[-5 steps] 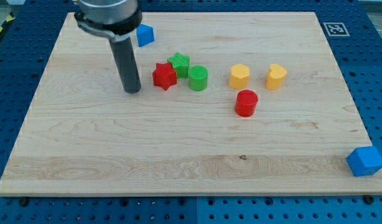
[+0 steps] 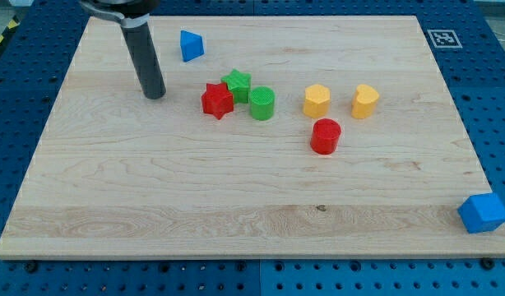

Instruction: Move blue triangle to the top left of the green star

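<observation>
Wooden board (image 2: 113, 189): blue triangle (image 2: 191, 45) (seemingly upright)

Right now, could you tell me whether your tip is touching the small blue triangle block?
No, my tip stands apart from the blue triangle block, below it and toward the view's left, with bare wooden board between them.

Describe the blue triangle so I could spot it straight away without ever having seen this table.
Start at the wooden board and look along its top edge, left of the middle. The blue triangle sits alone there, above the green star. The other blue block is chunkier and sits on the board's right edge, at the view's bottom right.
</observation>
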